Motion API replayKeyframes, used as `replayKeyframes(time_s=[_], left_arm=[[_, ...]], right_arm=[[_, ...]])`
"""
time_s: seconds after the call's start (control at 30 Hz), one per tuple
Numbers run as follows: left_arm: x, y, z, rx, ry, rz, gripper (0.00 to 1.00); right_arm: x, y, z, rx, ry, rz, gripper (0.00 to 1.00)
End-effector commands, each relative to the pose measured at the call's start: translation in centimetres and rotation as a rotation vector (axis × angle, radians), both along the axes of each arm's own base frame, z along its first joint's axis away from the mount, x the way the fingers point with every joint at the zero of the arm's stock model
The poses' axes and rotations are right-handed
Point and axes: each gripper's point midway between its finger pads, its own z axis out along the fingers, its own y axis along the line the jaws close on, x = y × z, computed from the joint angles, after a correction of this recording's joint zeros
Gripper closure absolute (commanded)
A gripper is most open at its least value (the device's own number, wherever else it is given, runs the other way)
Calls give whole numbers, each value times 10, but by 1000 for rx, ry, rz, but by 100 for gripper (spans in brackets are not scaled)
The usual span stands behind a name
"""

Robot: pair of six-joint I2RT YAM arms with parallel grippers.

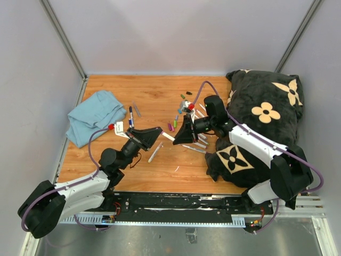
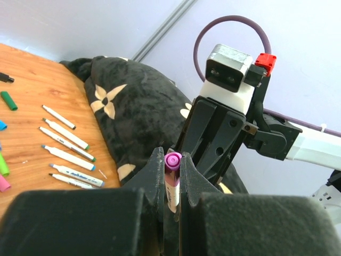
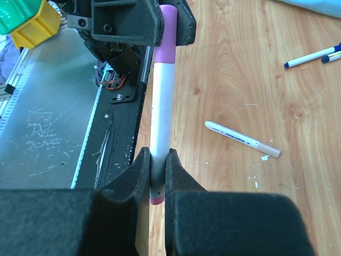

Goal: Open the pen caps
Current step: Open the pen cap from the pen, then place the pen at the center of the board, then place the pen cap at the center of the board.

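I am pinching one pen (image 1: 168,136) between both arms, lifted above the bench (image 1: 160,176) and roughly midway between them. My left jaws are pressing together on its purple cap (image 3: 165,45). My right jaws are clamping the white barrel (image 3: 161,112) near its other end, with only a short pink-tipped stub poking out behind them.

The pen's long axis is running straight from one set of jaws to the other, bridging the gap between them. So the cap is lying dead ahead of my right jaws, and the barrel dead ahead of my left. Neither arm is nearer, since each is gripping its own end.

I am judging that the cap needs pulling off along that same line, with the two arms drawing apart and not bending the pen sideways. Cap and barrel are showing no gap yet.

Other pens (image 2: 69,158), which look uncapped, are lying on the bench beside the black pillow (image 2: 133,101), well apart from this one.
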Motion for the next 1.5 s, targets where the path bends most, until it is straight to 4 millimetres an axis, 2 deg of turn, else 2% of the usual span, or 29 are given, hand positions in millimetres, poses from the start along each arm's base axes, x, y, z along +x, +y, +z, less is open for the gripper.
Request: replayKeyframes(time_s=[0.0, 0.7, 1.0, 1.23, 1.37, 1.47], left_arm=[[36, 69, 37, -153, -53, 341, 100], [38, 95, 36, -202, -28, 430, 100], [37, 94, 33, -191, -27, 416, 100], [33, 80, 24, -149, -18, 345, 100], [31, 61, 9, -67, 6, 258, 100], [31, 45, -18, 13, 84, 185, 100]], right_arm=[[-34, -12, -14, -48, 119, 91, 99], [-38, -11, -17, -55, 105, 109, 99], [-36, -11, -19, -63, 101, 102, 99], [-29, -12, -25, -94, 76, 65, 99], [-2, -21, -45, -210, 12, -64, 99], [17, -35, -66, -340, -33, -135, 99]])
